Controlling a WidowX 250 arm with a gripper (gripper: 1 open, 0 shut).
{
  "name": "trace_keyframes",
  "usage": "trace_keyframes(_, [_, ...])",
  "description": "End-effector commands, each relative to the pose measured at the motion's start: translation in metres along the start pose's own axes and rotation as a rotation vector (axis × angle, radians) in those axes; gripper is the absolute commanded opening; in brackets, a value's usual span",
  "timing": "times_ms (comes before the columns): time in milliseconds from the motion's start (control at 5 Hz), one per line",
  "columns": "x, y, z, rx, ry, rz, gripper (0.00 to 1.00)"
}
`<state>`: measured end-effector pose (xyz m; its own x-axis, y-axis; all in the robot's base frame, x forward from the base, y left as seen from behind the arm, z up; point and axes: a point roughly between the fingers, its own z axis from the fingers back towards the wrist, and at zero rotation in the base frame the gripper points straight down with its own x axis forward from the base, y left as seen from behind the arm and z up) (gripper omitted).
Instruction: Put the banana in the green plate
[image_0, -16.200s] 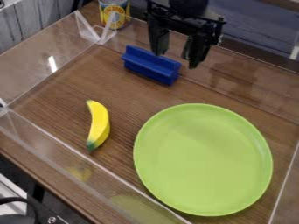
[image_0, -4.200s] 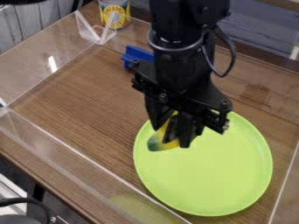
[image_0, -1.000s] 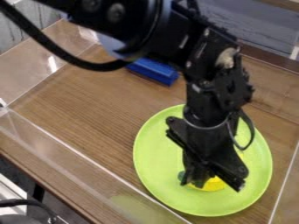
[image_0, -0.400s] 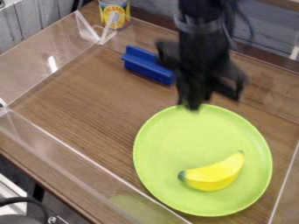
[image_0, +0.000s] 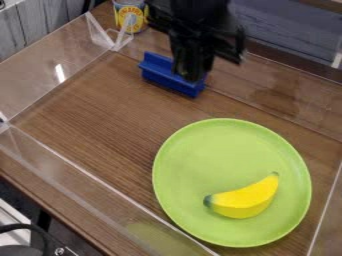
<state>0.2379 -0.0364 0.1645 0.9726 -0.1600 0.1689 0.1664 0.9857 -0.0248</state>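
Observation:
The banana (image_0: 245, 197) lies on its side inside the green plate (image_0: 201, 160), in the plate's near-right part, with nothing touching it. The plate rests on the wooden table at the front right. My gripper (image_0: 191, 68) is blurred at the back of the scene, up over the blue block and well away from the plate. Its fingers look shut with nothing between them.
A blue rectangular block (image_0: 166, 76) lies behind the plate, partly covered by the gripper. A yellow can (image_0: 128, 14) stands at the far back. Clear plastic walls (image_0: 47, 165) run along the left and front edges of the table.
The gripper was down on the plate over the banana; it has lifted off and swung back and left toward the blue block. The banana stays lying on the plate.

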Motion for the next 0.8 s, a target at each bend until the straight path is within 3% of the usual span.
trace_keyframes(0, [-0.012, -0.030, -0.001, 0.001, -0.025, -0.072, 0.00])
trace_keyframes(400, [-0.031, -0.080, -0.028, -0.005, -0.015, -0.174, 0.00])
trace_keyframes(600, [-0.040, -0.090, -0.043, 0.000, -0.023, -0.201, 0.00])
